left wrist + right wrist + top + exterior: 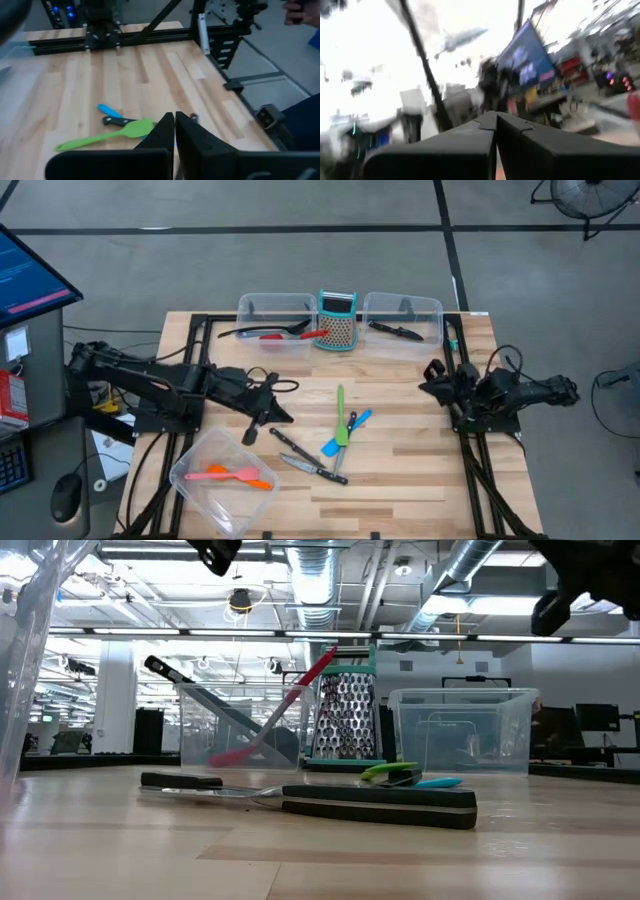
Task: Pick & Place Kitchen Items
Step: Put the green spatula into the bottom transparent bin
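Note:
Loose utensils lie flat on the wooden table (400,470): a green spatula (341,412), a small blue spatula (333,444) and three black-handled knives (290,444) (318,471). My left gripper (288,416) hovers shut over the table's left half, just left of them, pointing toward the right edge. In the left wrist view the green spatula (105,136) and the blue one (107,109) lie just ahead of its fingertips (175,116). My right gripper (430,377) is shut and folded back at the right edge, holding nothing (496,114).
A clear tub (190,485) at the near left holds an orange and a pink spatula (235,475). At the far edge stand a tub with a black spoon and a red spatula (272,320), a teal-framed grater (337,320) and a tub with a black knife (400,318).

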Robot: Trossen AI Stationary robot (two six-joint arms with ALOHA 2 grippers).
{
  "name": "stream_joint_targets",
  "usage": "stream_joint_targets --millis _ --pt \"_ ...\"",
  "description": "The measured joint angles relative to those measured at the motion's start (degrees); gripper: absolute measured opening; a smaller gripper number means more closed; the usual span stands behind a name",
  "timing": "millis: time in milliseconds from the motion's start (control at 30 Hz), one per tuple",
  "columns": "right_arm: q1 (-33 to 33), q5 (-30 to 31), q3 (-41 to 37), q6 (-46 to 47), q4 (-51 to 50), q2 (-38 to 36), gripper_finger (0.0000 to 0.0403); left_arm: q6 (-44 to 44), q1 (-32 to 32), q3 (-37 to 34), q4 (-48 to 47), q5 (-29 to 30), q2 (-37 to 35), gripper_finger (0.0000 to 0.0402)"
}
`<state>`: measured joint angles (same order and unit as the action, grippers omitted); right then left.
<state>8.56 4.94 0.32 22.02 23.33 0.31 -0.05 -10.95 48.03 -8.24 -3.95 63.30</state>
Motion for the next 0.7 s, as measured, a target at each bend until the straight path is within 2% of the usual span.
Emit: stream_joint_targets --millis 100,233,400,600,700 --pt "-0.4 2.6 0.4 1.4 1.8 0.1 0.0 -0.8 -2.4 0.0 0.7 0.0 -1.3 0.0001" --pt "-0.5 2.9 1.0 1.4 4.7 0.0 0.0 -0.9 -6.3 0.0 1.8 1.0 -5.4 0.0001" --pt "-0.5 10.0 1.0 1.4 7.2 0.0 0.0 -0.2 -12.5 0.0 2.0 10.2 -12.4 0.0001" --pt "-0.5 11.6 1.1 1.5 7.6 1.9 0.0 1.9 -18.4 0.0 1.9 20.2 -21.0 0.0001" --pt "-0.3 13.2 1.1 2.4 7.6 4.2 0.0 4.5 -20.2 0.0 0.7 21.9 -24.4 0.0001"
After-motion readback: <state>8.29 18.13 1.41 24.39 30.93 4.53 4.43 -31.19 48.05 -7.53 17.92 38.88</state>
